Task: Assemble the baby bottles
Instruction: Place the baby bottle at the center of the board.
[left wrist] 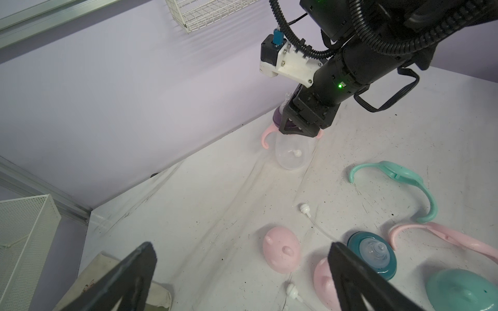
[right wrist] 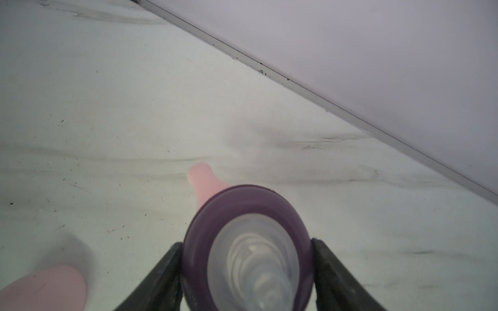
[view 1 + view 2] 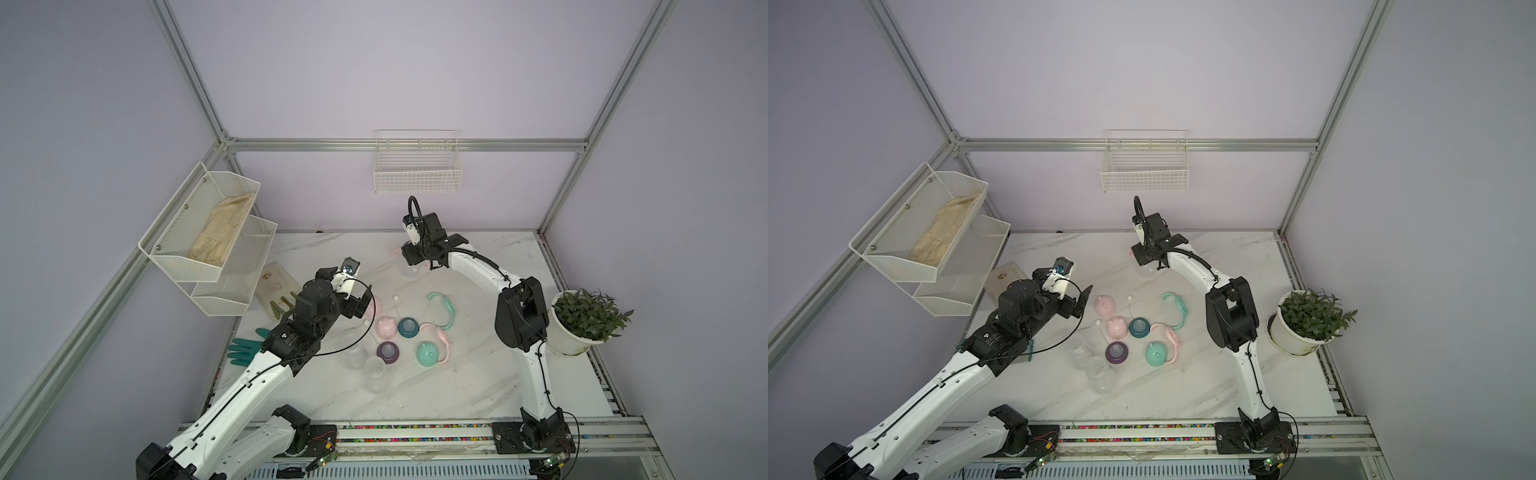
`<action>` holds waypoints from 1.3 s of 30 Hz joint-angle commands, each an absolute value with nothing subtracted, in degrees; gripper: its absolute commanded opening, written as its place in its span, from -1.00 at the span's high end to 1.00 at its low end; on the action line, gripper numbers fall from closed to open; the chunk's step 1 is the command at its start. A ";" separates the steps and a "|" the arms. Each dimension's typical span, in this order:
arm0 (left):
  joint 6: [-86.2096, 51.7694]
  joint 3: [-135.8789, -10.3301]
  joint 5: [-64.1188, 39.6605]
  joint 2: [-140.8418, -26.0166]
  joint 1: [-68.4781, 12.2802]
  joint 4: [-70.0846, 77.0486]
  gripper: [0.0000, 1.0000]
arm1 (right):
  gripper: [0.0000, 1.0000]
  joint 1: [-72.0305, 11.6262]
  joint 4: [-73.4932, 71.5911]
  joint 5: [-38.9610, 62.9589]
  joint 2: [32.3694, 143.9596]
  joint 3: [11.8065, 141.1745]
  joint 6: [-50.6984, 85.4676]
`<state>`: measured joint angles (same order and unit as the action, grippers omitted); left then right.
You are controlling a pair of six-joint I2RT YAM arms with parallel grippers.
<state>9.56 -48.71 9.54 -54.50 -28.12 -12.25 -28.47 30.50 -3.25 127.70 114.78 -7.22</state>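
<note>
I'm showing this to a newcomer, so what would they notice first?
The right gripper, near the back wall, is clamped on the purple collar of a clear bottle with pink handles. In the middle lie loose pink caps, a mint cap and a teal collar. The left gripper hangs open beside them.

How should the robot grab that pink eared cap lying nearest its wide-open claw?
Likely from straight above, with the left gripper closing across the pink cap at its round sides, low near the rim. It sits rim-down on the table, dome and ears up, so there is no edge to hook; the lower sides look its widest, steadiest part.
</note>
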 commanded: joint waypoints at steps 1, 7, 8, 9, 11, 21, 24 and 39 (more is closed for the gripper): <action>7.94 -53.43 7.71 -55.36 -27.33 -12.31 -1.00 | -0.18 -28.82 33.66 -2.14 129.19 116.58 -8.77; 6.77 -54.01 6.78 -57.10 -26.26 -12.95 -0.99 | -0.61 -28.83 34.42 -0.98 128.60 117.90 -8.48; 6.53 -54.06 6.60 -57.43 -26.13 -13.02 -1.00 | -0.65 -28.83 34.31 -0.59 128.25 117.95 -8.31; 6.29 -54.14 6.42 -57.85 -25.95 -13.02 -0.99 | -0.68 -28.83 34.03 -0.09 127.82 117.99 -8.03; 5.82 -54.32 5.73 -58.59 -25.60 -13.06 -1.00 | -0.73 -28.83 33.55 0.86 126.80 118.21 -7.91; 5.46 -55.59 0.90 -64.97 -24.19 -14.85 -0.99 | -0.81 -28.83 34.17 -1.69 121.87 121.38 -6.60; 4.65 -58.15 1.14 -69.59 -23.83 -17.94 -0.99 | -0.81 -28.83 34.14 -4.82 117.14 119.85 -5.89; 0.14 -74.00 -4.96 -92.57 -23.64 -32.73 -1.00 | -0.81 -28.85 27.97 -8.63 91.16 92.45 -0.88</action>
<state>1.96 -68.62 -2.24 -90.24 -24.01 -27.55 -28.62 28.62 -7.22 91.26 96.18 -2.11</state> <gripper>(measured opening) 0.999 0.906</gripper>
